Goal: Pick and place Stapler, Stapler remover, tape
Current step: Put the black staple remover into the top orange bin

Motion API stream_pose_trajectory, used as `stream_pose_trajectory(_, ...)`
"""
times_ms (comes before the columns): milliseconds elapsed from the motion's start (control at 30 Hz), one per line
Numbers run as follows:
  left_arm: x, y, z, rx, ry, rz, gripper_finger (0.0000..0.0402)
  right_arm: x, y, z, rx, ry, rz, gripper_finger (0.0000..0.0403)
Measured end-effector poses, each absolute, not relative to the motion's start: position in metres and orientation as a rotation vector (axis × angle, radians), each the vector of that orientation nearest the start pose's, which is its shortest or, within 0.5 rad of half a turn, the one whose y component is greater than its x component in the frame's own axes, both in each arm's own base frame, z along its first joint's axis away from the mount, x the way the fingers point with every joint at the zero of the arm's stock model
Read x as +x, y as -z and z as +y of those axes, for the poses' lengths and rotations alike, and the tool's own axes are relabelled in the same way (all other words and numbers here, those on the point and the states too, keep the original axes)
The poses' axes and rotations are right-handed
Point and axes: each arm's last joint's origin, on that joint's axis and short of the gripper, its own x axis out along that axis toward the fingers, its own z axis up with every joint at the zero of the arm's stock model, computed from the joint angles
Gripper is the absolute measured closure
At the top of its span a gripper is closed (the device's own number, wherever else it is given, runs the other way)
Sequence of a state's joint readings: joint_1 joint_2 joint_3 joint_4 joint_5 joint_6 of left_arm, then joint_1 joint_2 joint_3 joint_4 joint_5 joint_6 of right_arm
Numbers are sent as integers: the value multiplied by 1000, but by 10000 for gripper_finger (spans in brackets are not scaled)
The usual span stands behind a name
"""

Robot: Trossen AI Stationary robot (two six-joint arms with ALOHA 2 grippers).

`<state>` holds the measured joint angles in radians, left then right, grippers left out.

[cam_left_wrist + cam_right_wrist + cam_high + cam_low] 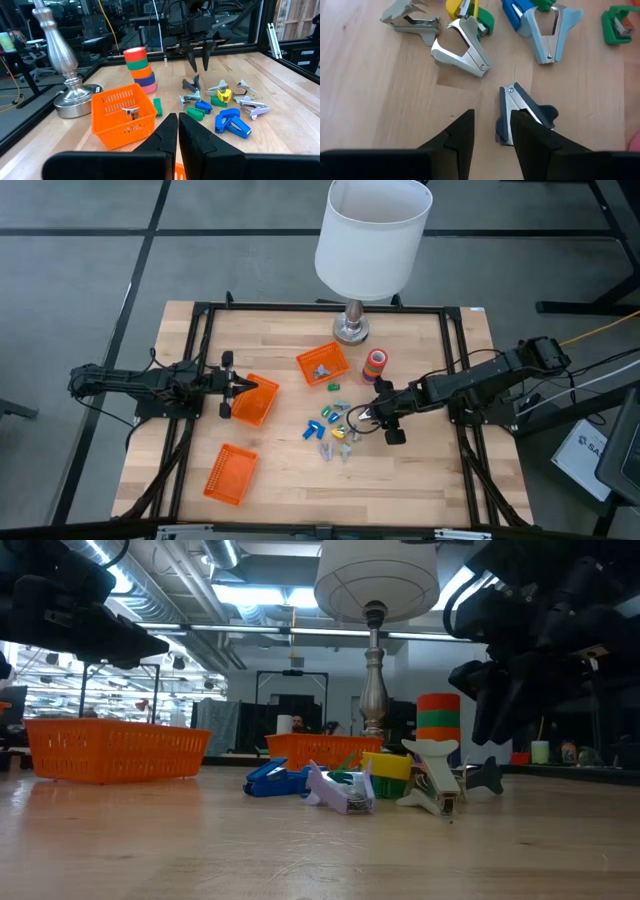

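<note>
Right gripper [368,416], dark fingers parted, is held centre-right above a grey metal staple remover [522,114] | left gripper [247,386] is shut, empty, over a ribbed orange basket [253,402] centre-left | ring-shaped tape [376,363] is stacked beside the lamp base [351,330].

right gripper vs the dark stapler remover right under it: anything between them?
Nothing visible. The right gripper hangs open over the dark stapler remover, which lies alone on bare wood. The nearest neighbours, a white stapler remover and a light blue stapler remover, lie apart from it, beyond it, not under the fingers.
</note>
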<state>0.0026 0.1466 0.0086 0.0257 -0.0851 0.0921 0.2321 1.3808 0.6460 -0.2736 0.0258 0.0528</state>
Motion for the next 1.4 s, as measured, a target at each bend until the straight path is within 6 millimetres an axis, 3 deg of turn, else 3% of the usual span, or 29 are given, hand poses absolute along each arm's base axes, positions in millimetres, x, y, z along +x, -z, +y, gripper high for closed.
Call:
stream_pose_trajectory(467, 106, -157, 3, 97, -82, 116, 391, 241, -147, 54, -128, -104, 1062, 277)
stream_pose_trajectory(967, 106, -157, 3, 97, -82, 116, 390, 239, -146, 54, -139, -91, 1086, 392)
stream_pose_trajectory(1400, 106, -157, 3, 97, -83, 116, 389, 245, -152, 55, -124, -96, 1039, 400)
